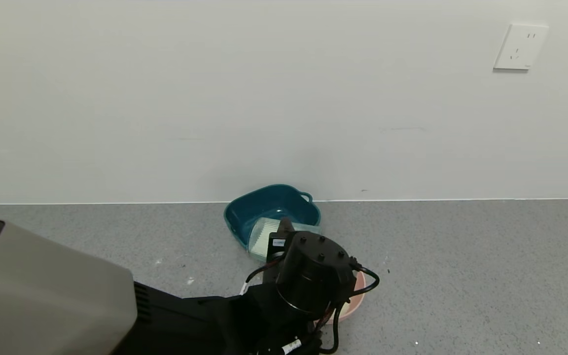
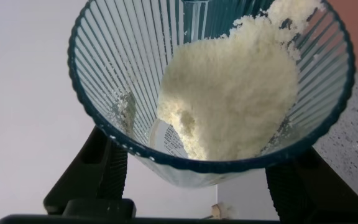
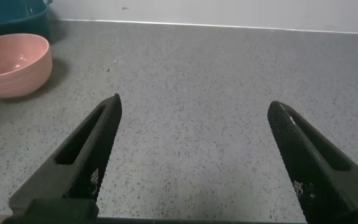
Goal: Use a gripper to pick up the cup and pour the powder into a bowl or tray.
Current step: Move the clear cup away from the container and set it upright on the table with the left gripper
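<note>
My left gripper (image 2: 201, 177) is shut on the cup (image 2: 135, 74), a ribbed, transparent, pale blue-green cup. Black fingers (image 2: 104, 171) press on both of its sides. The cup (image 1: 264, 237) is tipped onto its side, well above the counter in front of the teal tray (image 1: 264, 207). Cream-white powder (image 2: 229, 93) is heaped along one inner wall, reaching the rim. The pink bowl (image 1: 360, 291) sits under and to the right of the left wrist, mostly hidden by it. In the right wrist view the bowl (image 3: 14, 62) stands some way off from my right gripper (image 3: 194, 106), which is open and well above the counter.
The grey speckled counter (image 1: 461, 276) runs back to a white wall with a socket (image 1: 519, 47). The teal tray (image 3: 11, 18) stands against the wall behind the bowl. A large grey part of the robot (image 1: 42, 296) fills the near left.
</note>
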### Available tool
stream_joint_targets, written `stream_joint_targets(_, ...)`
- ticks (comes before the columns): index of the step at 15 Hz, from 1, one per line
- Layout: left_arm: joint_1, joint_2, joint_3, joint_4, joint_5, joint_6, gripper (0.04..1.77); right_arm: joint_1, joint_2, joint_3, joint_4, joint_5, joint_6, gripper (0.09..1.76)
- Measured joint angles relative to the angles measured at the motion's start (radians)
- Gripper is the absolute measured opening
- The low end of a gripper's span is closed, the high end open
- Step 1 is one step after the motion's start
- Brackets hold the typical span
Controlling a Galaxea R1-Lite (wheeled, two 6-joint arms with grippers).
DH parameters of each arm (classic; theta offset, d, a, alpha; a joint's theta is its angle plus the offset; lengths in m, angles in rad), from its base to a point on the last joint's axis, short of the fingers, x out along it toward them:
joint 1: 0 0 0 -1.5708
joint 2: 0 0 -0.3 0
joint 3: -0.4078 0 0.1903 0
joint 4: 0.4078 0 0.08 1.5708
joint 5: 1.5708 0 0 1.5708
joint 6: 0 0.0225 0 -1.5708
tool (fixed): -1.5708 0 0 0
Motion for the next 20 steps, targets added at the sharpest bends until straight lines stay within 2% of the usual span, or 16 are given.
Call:
stream_joint_targets(3, 0.034, -0.018, 0.028, -0.092, -0.053, -0.04, 1.26, 0.0, 0.0, 0.0, 0.0, 0.0, 0.0, 1.71)
stream_joint_targets(11, 0.053, -0.061, 0.127, -0.203, -0.133, -0.434, 1.26, 0.0, 0.0, 0.0, 0.0, 0.0, 0.0, 1.71)
stream_joint_targets(15, 0.064, -0.1, 0.166, -0.218, -0.177, -0.652, 1.26, 0.0, 0.0, 0.0, 0.0, 0.0, 0.0, 1.71)
stream_joint_targets(17, 0.096, -0.147, 0.186, -0.218, -0.242, -0.721, 1.26, 0.0, 0.0, 0.0, 0.0, 0.0, 0.0, 1.71)
stream_joint_targets(20, 0.182, -0.232, 0.253, -0.219, -0.414, -0.837, 1.26, 0.0, 0.0, 0.0, 0.0, 0.0, 0.0, 1.71)
